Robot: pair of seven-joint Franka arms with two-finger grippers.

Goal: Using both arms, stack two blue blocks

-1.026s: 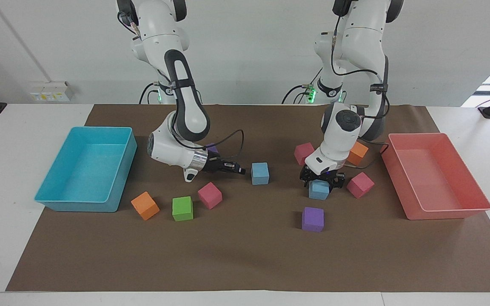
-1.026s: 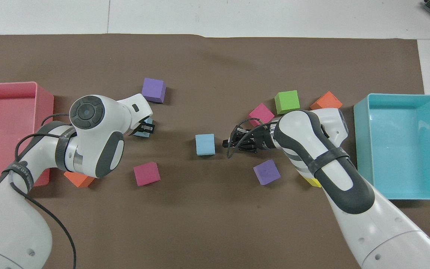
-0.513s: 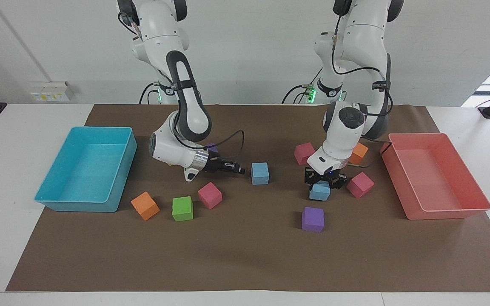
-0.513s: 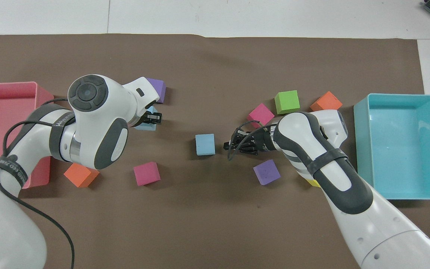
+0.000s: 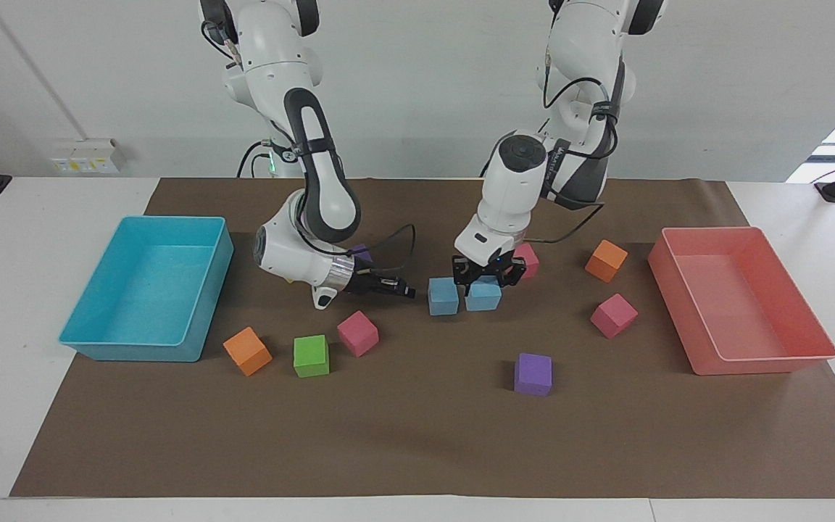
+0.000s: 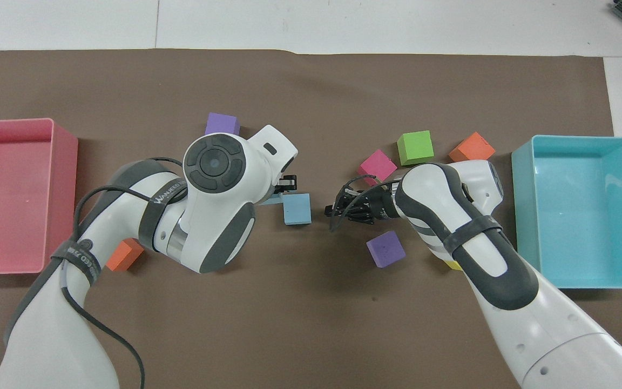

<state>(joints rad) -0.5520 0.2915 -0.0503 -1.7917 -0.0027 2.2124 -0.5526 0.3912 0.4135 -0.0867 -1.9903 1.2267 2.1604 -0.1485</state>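
One blue block [image 5: 443, 296] rests on the brown mat near the middle; it also shows in the overhead view [image 6: 297, 208]. My left gripper [image 5: 483, 286] is shut on the second blue block [image 5: 483, 298] and holds it well above the mat, right beside the first one on the side toward the left arm's end. In the overhead view the left gripper [image 6: 279, 192] and wrist hide most of the held block [image 6: 274, 200]. My right gripper [image 5: 407, 291] lies low and slants downward, shut and empty, a short gap from the resting block on the side toward the right arm's end; it also shows in the overhead view [image 6: 327, 209].
A turquoise tray [image 5: 135, 351] stands at the right arm's end, a pink tray [image 5: 758, 362] at the left arm's end. Loose cubes lie around: purple [image 5: 533, 373], pink [image 5: 614, 315], orange [image 5: 606, 261], pink [image 5: 357, 333], green [image 5: 311, 355], orange [image 5: 247, 351].
My left gripper lifted its blue block off the mat and carried it toward the middle, up beside the other blue block. The right arm stayed put.
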